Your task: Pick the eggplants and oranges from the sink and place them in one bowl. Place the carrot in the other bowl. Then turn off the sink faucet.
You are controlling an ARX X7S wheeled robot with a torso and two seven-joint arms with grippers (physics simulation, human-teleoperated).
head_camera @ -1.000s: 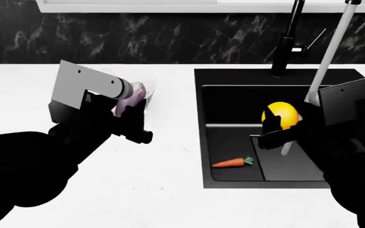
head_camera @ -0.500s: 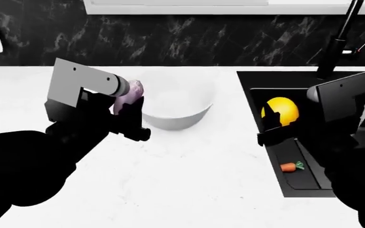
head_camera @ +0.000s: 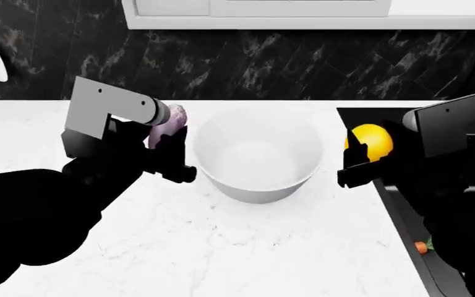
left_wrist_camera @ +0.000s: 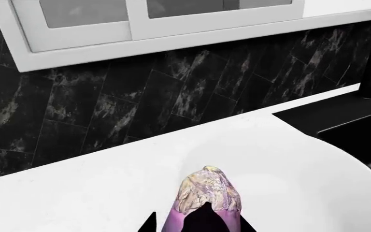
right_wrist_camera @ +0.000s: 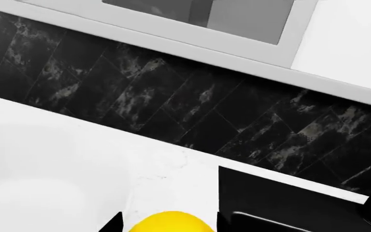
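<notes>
Both arms are bulky, matte black, with no visible cables. The left tool [head_camera: 174, 154] carries a boxy grey housing with small dark screw dots and a short grey cylinder. The right tool [head_camera: 355, 164] has a similar but darker grey angular housing above black fingers.

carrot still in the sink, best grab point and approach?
Judging by the head view, only the carrot's orange end shows past the sink edge; its pose is hidden. Probably come from above with the pincer across the thick part, not the tip.
</notes>
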